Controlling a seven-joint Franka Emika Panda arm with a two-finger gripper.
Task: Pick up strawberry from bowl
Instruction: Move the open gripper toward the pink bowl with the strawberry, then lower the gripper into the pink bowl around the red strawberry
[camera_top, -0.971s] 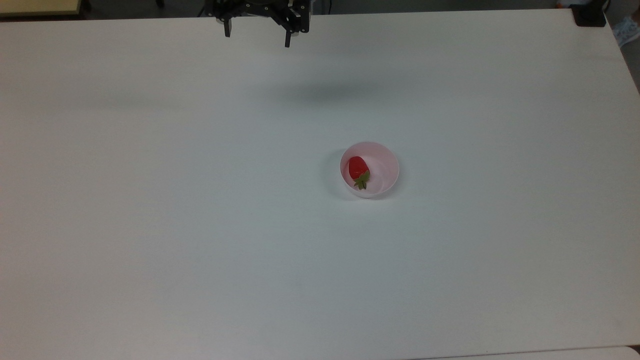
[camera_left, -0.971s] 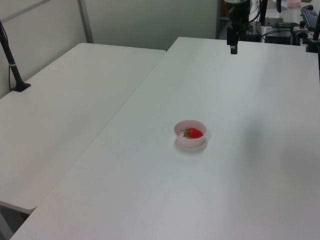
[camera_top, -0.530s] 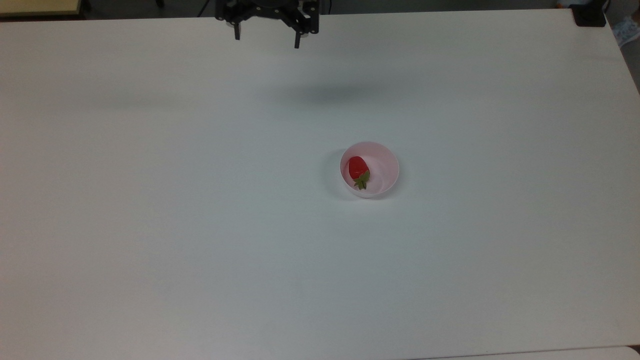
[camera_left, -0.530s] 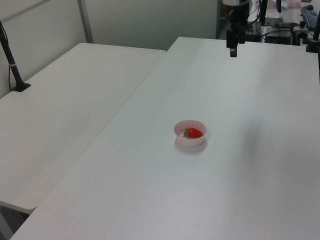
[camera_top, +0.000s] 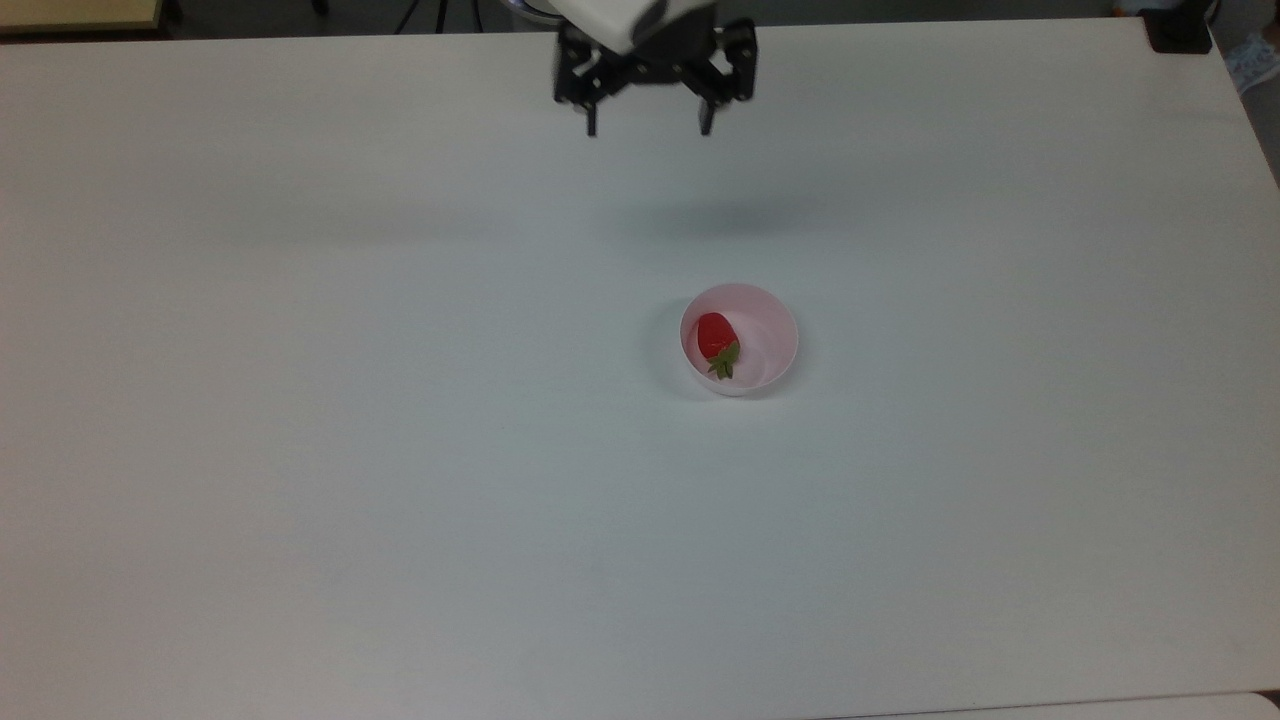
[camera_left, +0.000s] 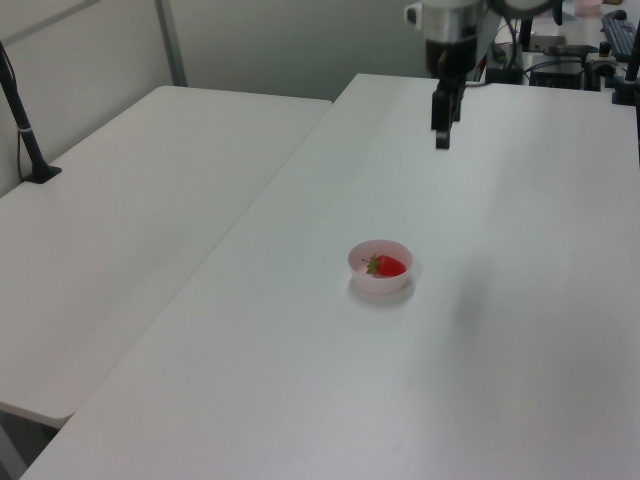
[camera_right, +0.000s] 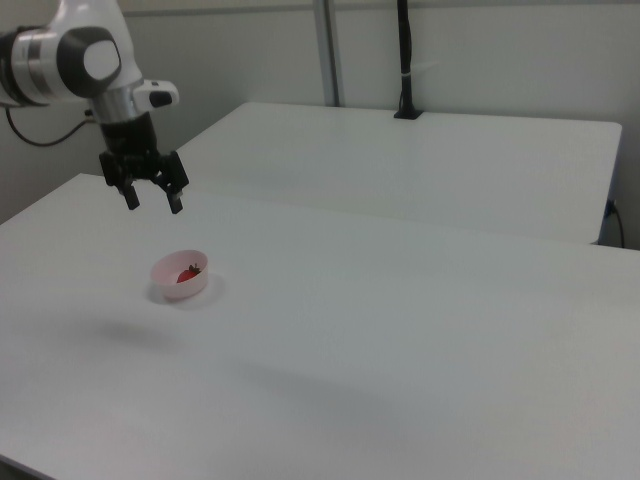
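Strawberry (camera_top: 714, 334) in bowl (camera_top: 770, 318), claw (camera_top: 648, 128) well apart

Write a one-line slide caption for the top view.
Open gripper above a white table, away from the pink bowl holding a strawberry.

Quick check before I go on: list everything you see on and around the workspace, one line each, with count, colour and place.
strawberry: 1, red with a green cap, lying in the bowl toward the top view's left side, cap pointing to the top view's bottom.
bowl: 1, pale pink, on the main table, a little right of centre in the top view.
main table: 1, white, under the bowl.
second table: 1, white, beside the main table on the left view's left.
black post: 1, standing on the second table at the left view's left edge.
gripper: 1, black, open, above the main table near the top view's top edge, apart from the bowl.
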